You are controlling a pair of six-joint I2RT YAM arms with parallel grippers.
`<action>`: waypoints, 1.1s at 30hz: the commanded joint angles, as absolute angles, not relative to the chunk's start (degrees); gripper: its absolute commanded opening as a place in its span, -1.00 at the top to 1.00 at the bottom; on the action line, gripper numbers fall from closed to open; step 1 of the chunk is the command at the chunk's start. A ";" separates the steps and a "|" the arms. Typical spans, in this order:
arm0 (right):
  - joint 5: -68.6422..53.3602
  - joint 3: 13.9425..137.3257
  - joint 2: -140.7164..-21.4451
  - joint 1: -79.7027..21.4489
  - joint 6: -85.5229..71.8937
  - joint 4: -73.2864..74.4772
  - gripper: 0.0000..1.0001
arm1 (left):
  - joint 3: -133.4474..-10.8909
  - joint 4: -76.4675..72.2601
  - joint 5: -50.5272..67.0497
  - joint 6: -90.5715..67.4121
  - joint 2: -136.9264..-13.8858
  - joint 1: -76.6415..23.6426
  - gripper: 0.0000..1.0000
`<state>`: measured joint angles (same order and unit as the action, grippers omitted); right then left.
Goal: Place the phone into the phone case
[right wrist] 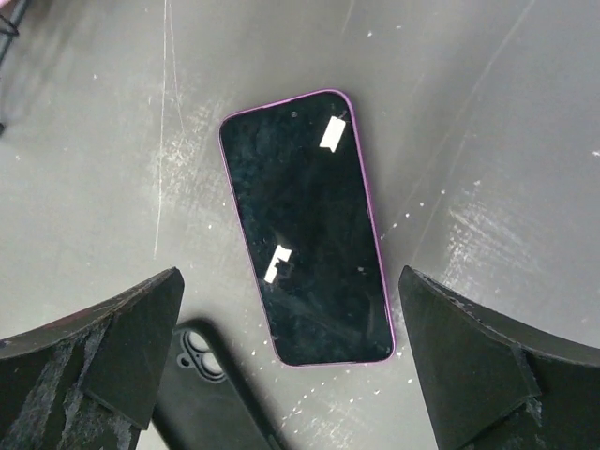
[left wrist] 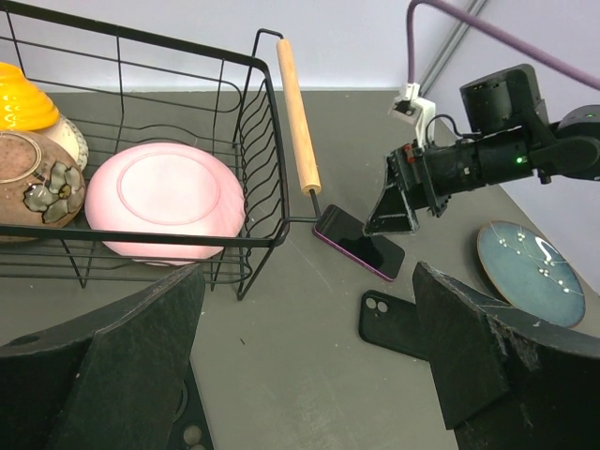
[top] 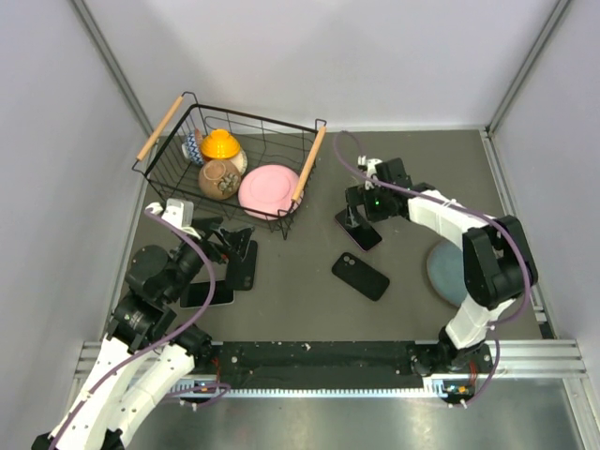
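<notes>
A phone [top: 359, 230] with a black screen and purple edge lies face up on the dark table right of the basket. It shows in the right wrist view [right wrist: 305, 230] and the left wrist view [left wrist: 361, 242]. A black phone case [top: 361, 276] lies camera-holes up just in front of it, seen also in the left wrist view [left wrist: 398, 323] and at the right wrist view's lower left [right wrist: 211, 398]. My right gripper [top: 358, 216] is open, hovering over the phone's near end [right wrist: 300, 375], its fingers either side. My left gripper [top: 232, 242] is open and empty [left wrist: 309, 375], well left of the case.
A black wire basket [top: 169, 159] with wooden handles holds a pink plate [top: 269, 190], a brown jar and a yellow-lidded pot. A blue-grey plate [top: 442, 272] lies under the right arm. A second dark case [top: 242, 267] and a phone [top: 208, 294] lie below the left gripper.
</notes>
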<state>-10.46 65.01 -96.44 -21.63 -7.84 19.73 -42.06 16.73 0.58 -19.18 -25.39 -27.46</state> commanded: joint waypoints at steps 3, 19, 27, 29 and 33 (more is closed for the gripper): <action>-8.70 67.76 -100.45 -23.55 1.30 15.03 -0.97 | -41.84 13.62 0.53 -19.16 -24.61 -27.25 -0.95; -9.67 69.52 -104.59 -24.61 4.22 16.08 -0.98 | -41.84 13.62 0.53 -19.16 -24.70 -27.25 -0.95; -4.76 71.54 -107.31 -26.80 3.52 18.80 -0.97 | -41.84 13.62 0.53 -19.16 -24.61 -27.25 -0.95; -4.39 71.63 -107.40 -27.42 3.69 18.98 -0.97 | -41.75 13.62 0.53 -19.16 -24.61 -27.25 -0.95; -2.47 72.16 -108.45 -28.39 3.25 19.95 -0.97 | -41.75 13.62 0.61 -19.16 -24.35 -27.33 -0.95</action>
<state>-5.30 69.19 -107.42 -26.92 3.42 18.98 -41.82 16.71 0.58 -19.16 -25.23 -27.46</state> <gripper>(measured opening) 0.987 0.975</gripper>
